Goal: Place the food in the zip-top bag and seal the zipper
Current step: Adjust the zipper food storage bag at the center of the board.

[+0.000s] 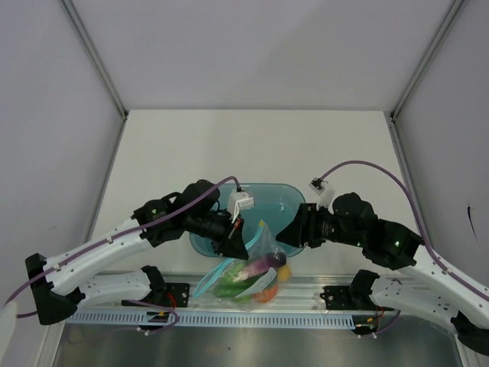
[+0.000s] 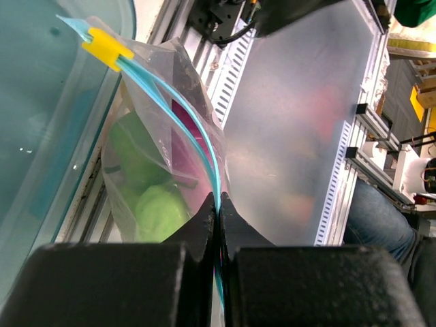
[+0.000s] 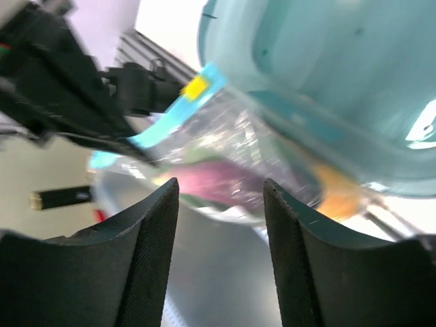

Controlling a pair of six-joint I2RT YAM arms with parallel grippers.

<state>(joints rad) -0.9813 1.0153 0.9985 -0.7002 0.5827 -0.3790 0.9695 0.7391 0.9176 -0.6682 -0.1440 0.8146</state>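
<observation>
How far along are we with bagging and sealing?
Done: the small colourful toy produce sits inside the clear floppy plastic bag. In hand: the left pincer is shut on the light teal zipper strip. The right pincer is open and holds nothing. Left: the strip's two tracks look parted between the yellow slider and the left pincer, so the sealing seems unfinished.

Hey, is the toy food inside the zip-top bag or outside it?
In. The toy food, green, purple and orange pieces, shows through the clear zip-top bag.
</observation>
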